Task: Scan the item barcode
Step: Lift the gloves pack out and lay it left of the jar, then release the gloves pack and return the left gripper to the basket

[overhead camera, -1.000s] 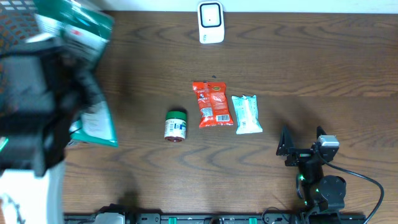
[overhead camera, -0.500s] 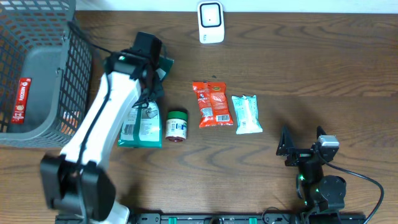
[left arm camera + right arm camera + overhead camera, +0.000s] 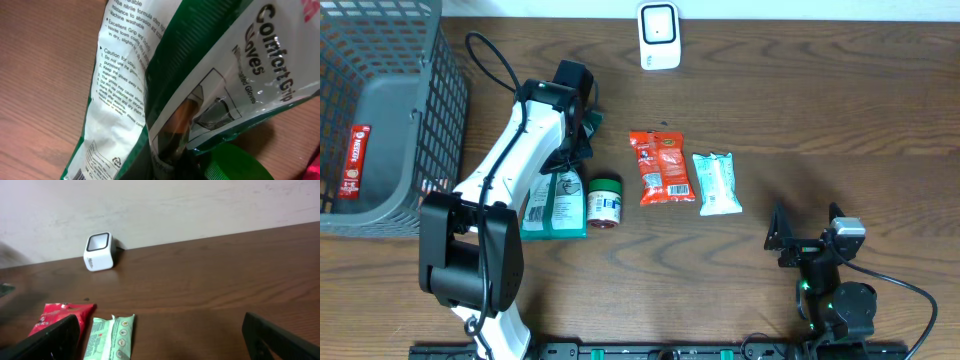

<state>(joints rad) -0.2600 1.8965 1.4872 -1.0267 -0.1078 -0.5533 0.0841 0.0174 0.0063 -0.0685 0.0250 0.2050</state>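
Gloves packet (image 3: 555, 200) lies left of centre beside one green-lidded jar (image 3: 603, 201), under the left gripper (image 3: 582, 130) (grip impossible to tell). Right gripper (image 3: 807, 228), lower right, fingers wide apart, bare table (image 3: 860, 120) around it. One scanner (image 3: 659, 36) at the top edge; two snack packets (image 3: 660, 167) at centre; one basket (image 3: 450, 110) upper left.

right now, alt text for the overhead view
The left end effector sits at the top end of a green glove packet lying beside a green-lidded jar. To their right lie a red snack packet and a pale green packet; a white scanner stands at the far edge, a wire basket at left, the right end effector open in front.
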